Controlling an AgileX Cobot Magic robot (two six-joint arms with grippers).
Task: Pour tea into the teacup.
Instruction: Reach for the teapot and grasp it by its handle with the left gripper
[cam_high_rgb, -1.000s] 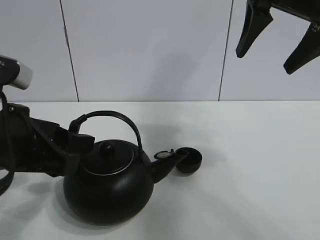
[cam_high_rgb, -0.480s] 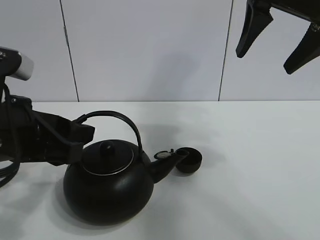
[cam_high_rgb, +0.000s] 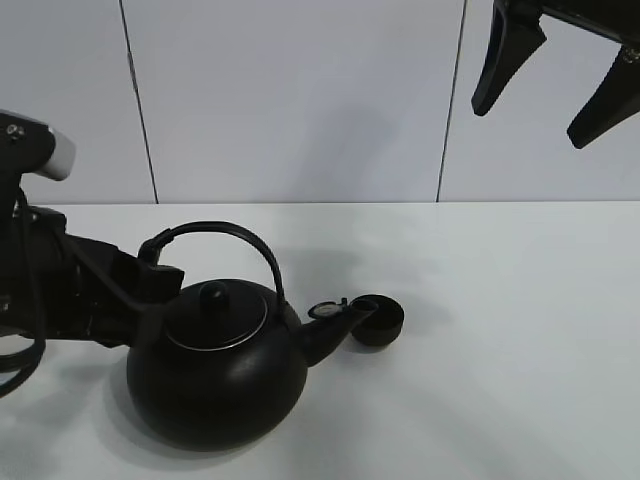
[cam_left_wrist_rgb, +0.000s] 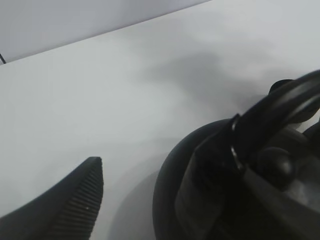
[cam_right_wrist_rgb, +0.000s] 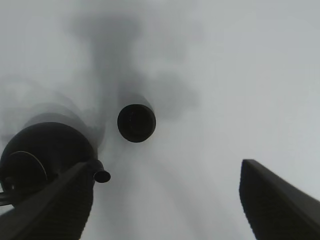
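Kettle (cam_high_rgb: 215, 380) upright on the table (cam_high_rgb: 500, 350), spout (cam_high_rgb: 335, 325) aimed at the teacup (cam_high_rgb: 380, 320), which sits just beside the spout's tip. From overhead the two look slightly apart, not touching.

As I judge it, no pour is under way: the kettle is flat on its base and nobody has hold of it. The left gripper (cam_high_rgb: 160, 285) is down by the handle's foot with its jaws parted. One ribbed finger (cam_left_wrist_rgb: 75, 210) shows clear of the handle, and the other is dark against the black kettle. The right gripper (cam_high_rgb: 530, 120) hangs high above, spread wide and empty.

Whether the cup holds tea I cannot tell, since its inside is plain black. If it is dry, then gripping, lifting and tipping all remain.
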